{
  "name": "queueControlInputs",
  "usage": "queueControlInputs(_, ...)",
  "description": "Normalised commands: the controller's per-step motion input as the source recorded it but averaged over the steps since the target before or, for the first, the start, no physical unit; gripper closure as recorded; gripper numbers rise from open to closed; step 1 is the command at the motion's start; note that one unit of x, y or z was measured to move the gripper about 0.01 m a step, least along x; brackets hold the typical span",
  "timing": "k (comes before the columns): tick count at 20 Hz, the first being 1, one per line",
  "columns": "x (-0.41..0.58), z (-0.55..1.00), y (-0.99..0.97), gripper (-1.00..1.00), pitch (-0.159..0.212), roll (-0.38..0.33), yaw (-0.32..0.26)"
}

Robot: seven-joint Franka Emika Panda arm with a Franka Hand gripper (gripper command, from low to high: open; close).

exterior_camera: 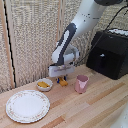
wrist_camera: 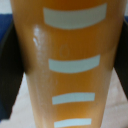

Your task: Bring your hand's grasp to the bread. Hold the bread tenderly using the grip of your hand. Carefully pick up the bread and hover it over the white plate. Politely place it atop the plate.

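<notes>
- Pale wooden tabletop point(exterior_camera: 100, 107) fills the scene before you, backed by woven beige blinds point(exterior_camera: 35, 35); a black boxy appliance point(exterior_camera: 111, 52) sits at the far end on the exterior view's right.
- Your white boxy gripper with blue-tipped fingers point(exterior_camera: 62, 78) hangs low on its thick white and grey arm point(exterior_camera: 75, 30), down at the table.
- You see the small golden orange-brown bread loaf point(exterior_camera: 63, 82) directly under the gripper, its fingers on either side of it; the wrist view shows the bread point(wrist_camera: 70, 65) filling the picture with dark fingers point(wrist_camera: 9, 75) flanking it. They press on it.
- You find the small grey-white bowl of yellow food point(exterior_camera: 44, 84) just beside the bread, on the exterior view's left.
- Your pink cup point(exterior_camera: 81, 83) stands upright to the exterior view's right of the bread.
- You have the large round white plate with speckled rim point(exterior_camera: 12, 106) near the front, on the exterior view's left, apart from the bread.
</notes>
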Motion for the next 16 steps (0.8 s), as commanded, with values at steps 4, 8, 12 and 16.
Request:
queueControlInputs(4, 0.026, 1.0, -0.01, 1.0, 0.002, 0.0, -0.019)
queueControlInputs(8, 0.002, 0.98, 0.4, 1.0, 0.001, 0.007, -0.023)
queueControlInputs(12, -0.08, 0.68, 0.63, 1.0, 0.019, 0.066, -0.002)
queueControlInputs(16, -0.204, 0.5, 0.76, 1.0, 0.0, 0.07, 0.0)
